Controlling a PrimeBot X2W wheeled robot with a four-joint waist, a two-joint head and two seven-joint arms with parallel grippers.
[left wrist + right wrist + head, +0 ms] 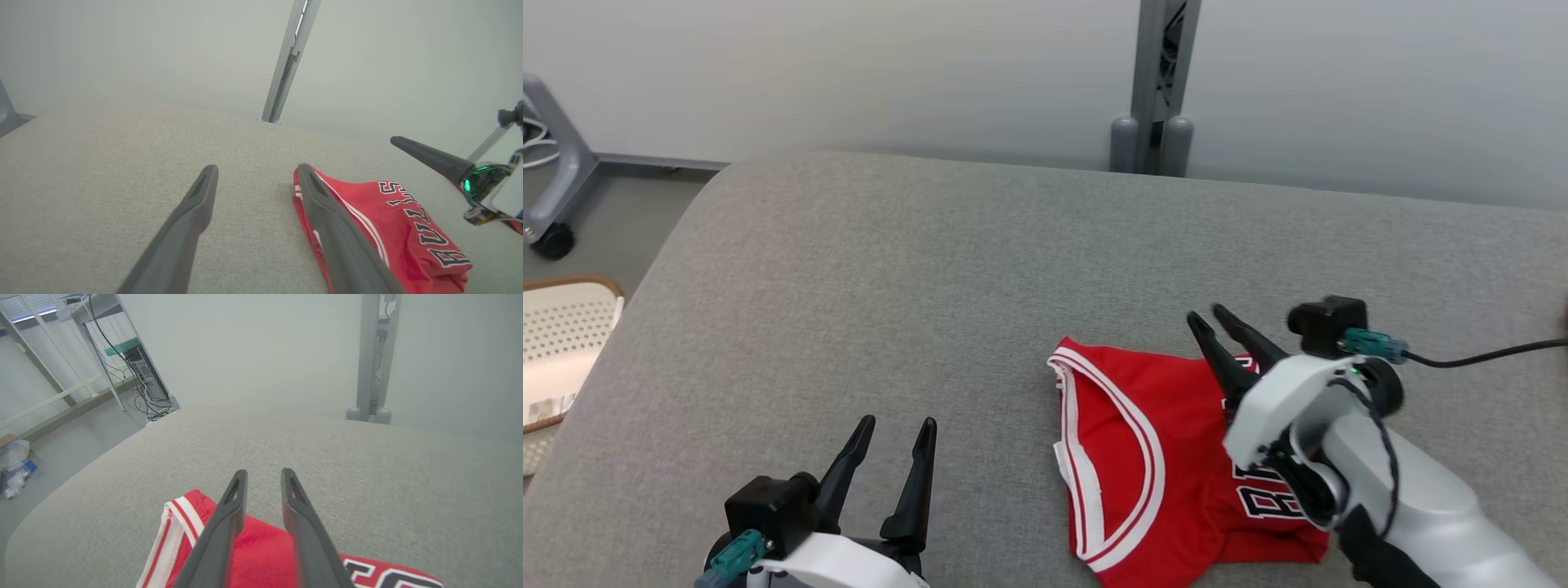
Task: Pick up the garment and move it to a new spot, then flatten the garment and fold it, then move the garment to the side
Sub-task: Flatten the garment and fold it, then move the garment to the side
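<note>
The garment (1152,457) is a red jersey with white trim and black lettering, lying folded into a compact bundle on the grey fabric surface (890,286) at the lower right. My right gripper (1207,314) hovers over the bundle's far edge. Its fingers stand a little apart with nothing between them, and the right wrist view shows that gap (264,471) above the red cloth (265,547). My left gripper (898,420) is open wide at the lower left, just left of the jersey (392,220) and apart from it. A right finger (429,157) reaches in over the jersey in the left wrist view.
A grey post (1156,82) stands behind the far edge. Off the left edge sit a white perforated basket (564,327) and a wheeled stand leg (556,188) on the floor. A black cable (1486,355) runs from my right wrist. Shelving with cables (139,371) stands far left.
</note>
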